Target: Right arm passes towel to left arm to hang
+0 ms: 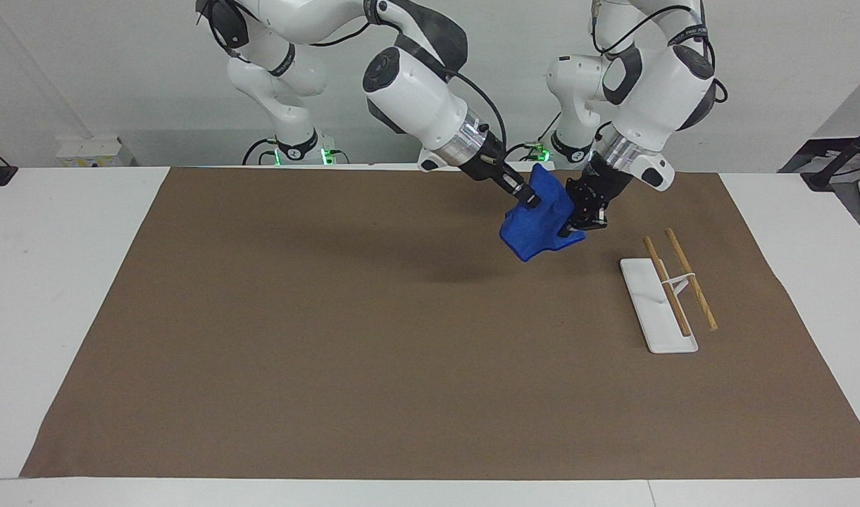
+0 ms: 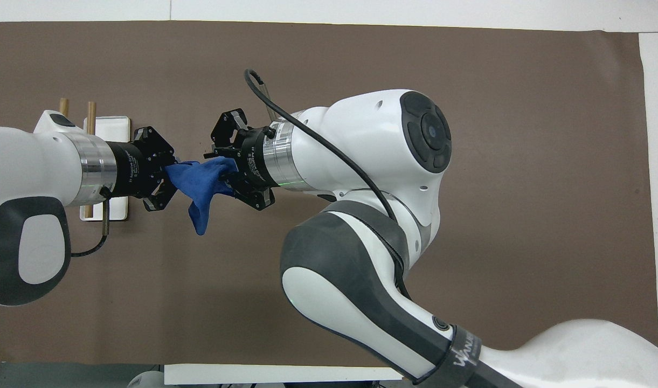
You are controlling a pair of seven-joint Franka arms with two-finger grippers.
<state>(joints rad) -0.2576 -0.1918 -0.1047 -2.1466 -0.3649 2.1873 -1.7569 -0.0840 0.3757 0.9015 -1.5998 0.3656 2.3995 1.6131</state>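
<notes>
Blue cloth hangs in mid-air between two robot grippers: the towel [image 1: 540, 224] is up over the brown mat [image 1: 331, 352], near the robots' edge and toward the left arm's end of the table, with nothing of it touching the surface. The left gripper [image 1: 576, 227] is clenched on one edge of the fabric, fingertips together, which looks like the receiving grip of the hand-over. The right gripper [image 1: 527, 199] sits against the opposite upper corner; whether its fingers are clamped or letting go cannot be told here. Held from two sides, the cloth bunches into a crumpled fold, one loose flap drooping downward below the grip line; its loop is not visible. Just past the left gripper, toward that arm's end, waits the hanging rack [image 1: 672, 282], two wooden rods on a white base [image 1: 651, 310], apparently the destination once the left arm [image 1: 655, 84] holds the towel alone.
</notes>
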